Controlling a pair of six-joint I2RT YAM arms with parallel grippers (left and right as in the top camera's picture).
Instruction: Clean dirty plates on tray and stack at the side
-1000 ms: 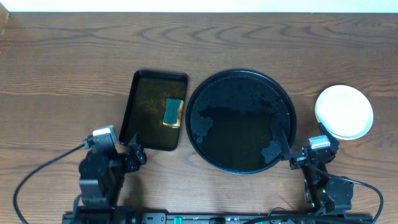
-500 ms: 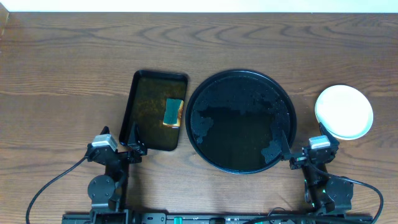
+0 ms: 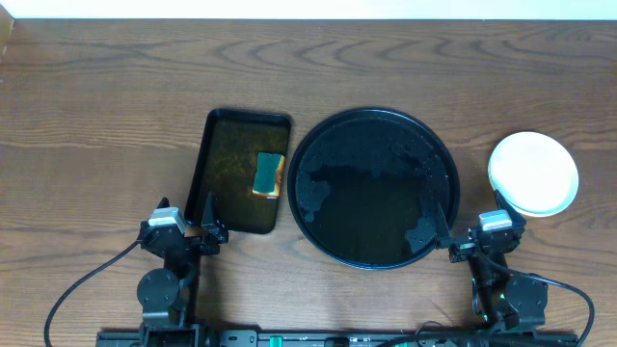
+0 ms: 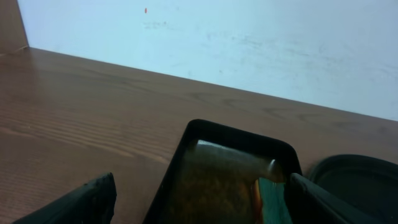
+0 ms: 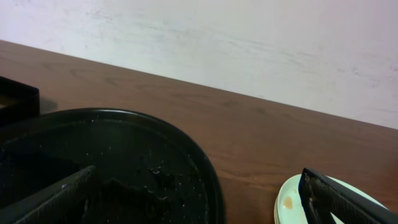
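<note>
The plates [image 3: 533,173] sit stacked on the counter [image 3: 116,87] just off the right side of the round black tray [image 3: 366,207], clear of its rim. From above the top one looks pale, almost white. The right wrist view shows a pale green edge and a small tan spot near the top plate's rim. The round tray's glossy surface is wet and beaded with droplets. Close beside it on the left lies a smaller rectangular black tray [image 3: 227,154] with a brownish film over its floor and a green-and-yellow sponge [image 3: 268,173] toward its right side. The left arm [image 3: 162,241] rests at the near edge of the counter, its jaws spread wide and holding nothing, pointed at the near end of the rectangular tray. The right arm [image 3: 496,231] rests at the near edge too, between the round tray and the plates. Its jaws are likewise wide and hold nothing, with one finger reaching over the round tray's rim.
</note>
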